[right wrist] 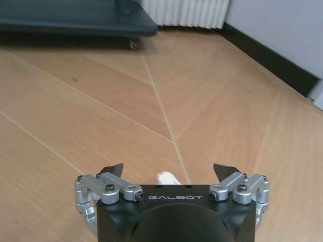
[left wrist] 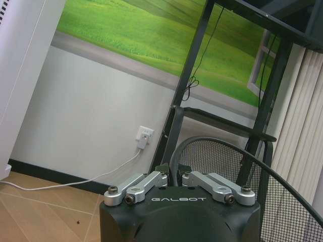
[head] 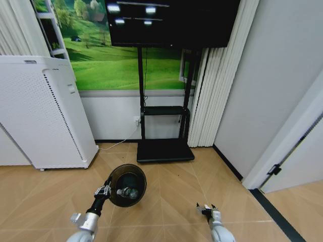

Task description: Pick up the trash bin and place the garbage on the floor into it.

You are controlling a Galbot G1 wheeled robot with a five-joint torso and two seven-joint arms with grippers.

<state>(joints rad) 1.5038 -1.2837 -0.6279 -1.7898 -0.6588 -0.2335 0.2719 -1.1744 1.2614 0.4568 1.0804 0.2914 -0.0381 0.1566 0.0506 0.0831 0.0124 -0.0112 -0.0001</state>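
Note:
In the head view the trash bin (head: 127, 185), a round black wire-mesh basket, hangs tilted just above the wood floor with its mouth facing me. My left gripper (head: 103, 190) is shut on its rim. The left wrist view has the gripper (left wrist: 172, 174) clamped on the rim wire, with the bin's mesh (left wrist: 222, 161) beyond. A small clear bottle (head: 127, 193) with a green label lies inside the bin. My right gripper (head: 207, 209) hovers low over bare floor to the bin's right. In its wrist view the gripper (right wrist: 168, 171) is open, and a small white bit (right wrist: 166, 177) shows just past its body.
A tall white perforated appliance (head: 45, 116) stands at the left. The black TV stand's base (head: 165, 149) sits against the wall ahead, with a socket and cable (left wrist: 145, 135) beside it. A wall and door frame (head: 282, 151) close off the right side.

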